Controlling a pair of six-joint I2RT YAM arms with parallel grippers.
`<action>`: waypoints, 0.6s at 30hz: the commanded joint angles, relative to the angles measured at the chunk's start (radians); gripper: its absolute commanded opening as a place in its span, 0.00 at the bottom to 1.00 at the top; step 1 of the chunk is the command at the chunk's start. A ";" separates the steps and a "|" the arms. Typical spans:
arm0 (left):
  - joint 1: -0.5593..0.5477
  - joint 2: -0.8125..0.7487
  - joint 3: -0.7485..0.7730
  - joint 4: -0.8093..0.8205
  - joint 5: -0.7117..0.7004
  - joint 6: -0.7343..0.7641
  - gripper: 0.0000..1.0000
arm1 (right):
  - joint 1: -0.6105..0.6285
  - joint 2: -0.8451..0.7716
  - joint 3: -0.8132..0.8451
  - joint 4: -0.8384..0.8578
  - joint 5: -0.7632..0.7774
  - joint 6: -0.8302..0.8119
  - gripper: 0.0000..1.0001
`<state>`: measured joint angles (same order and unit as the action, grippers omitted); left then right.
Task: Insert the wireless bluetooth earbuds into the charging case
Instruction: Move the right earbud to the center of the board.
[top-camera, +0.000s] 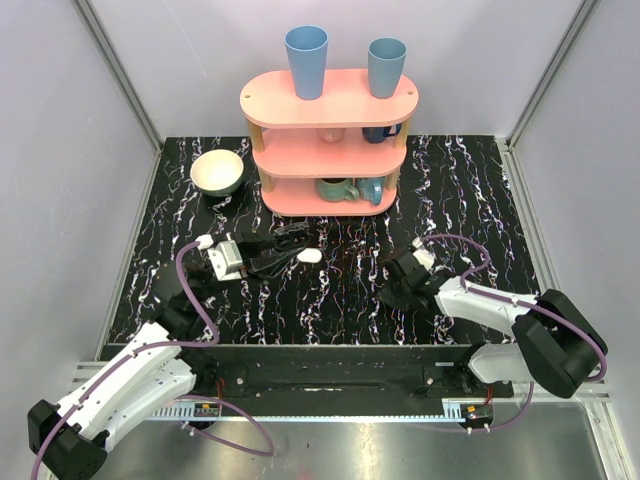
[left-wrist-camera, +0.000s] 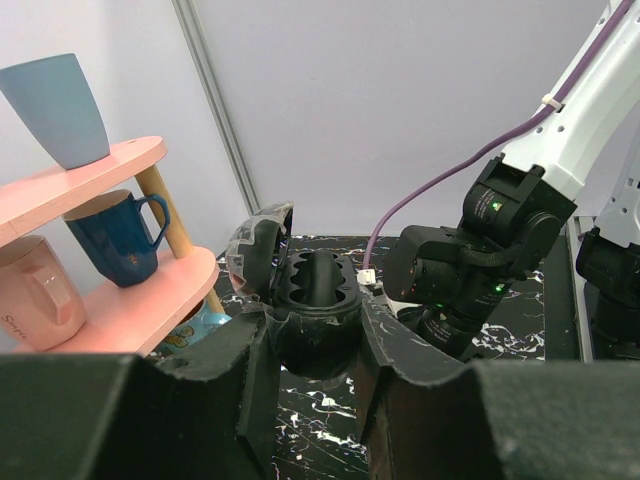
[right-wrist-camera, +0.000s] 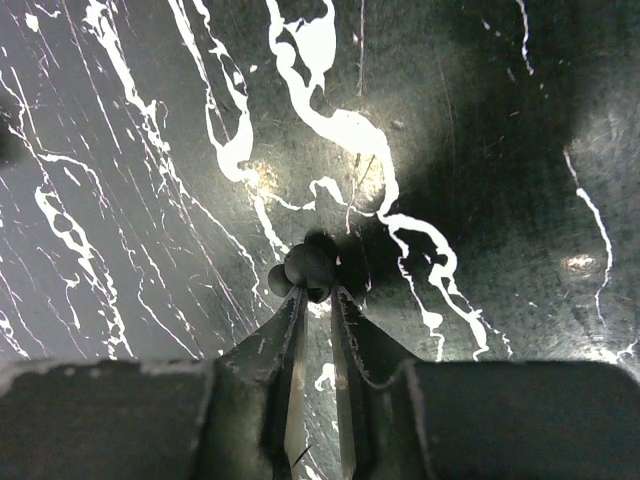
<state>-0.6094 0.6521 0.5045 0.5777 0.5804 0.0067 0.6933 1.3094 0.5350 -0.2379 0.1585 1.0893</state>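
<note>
Slippage is risked, since the dark earbud (right-wrist-camera: 308, 268), on the worktop (right-wrist-camera: 480, 150) in front of the pink shelf (top-camera: 330, 100), is pinched only by the tips of the right tool (right-wrist-camera: 318, 294), while the open charging case (left-wrist-camera: 318, 290) is clamped in the left tool (left-wrist-camera: 318, 350) nearer that shelf.

Left arm stretched toward the far middle, left gripper (top-camera: 298, 250) clamped on the charging case (left-wrist-camera: 315, 295); right gripper (right-wrist-camera: 315, 296) points down at a slant, jaws nearly together.
</note>
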 joint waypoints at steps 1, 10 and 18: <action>0.004 0.001 0.046 0.054 0.015 -0.004 0.00 | -0.025 0.007 -0.003 -0.015 0.102 -0.058 0.21; 0.005 0.007 0.048 0.059 0.015 -0.005 0.01 | -0.034 0.048 0.066 0.008 0.118 -0.169 0.05; 0.005 0.006 0.040 0.060 0.013 -0.004 0.01 | -0.040 0.151 0.201 0.000 0.076 -0.535 0.10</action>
<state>-0.6094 0.6586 0.5045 0.5781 0.5812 0.0067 0.6666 1.3914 0.6346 -0.2394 0.2039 0.7971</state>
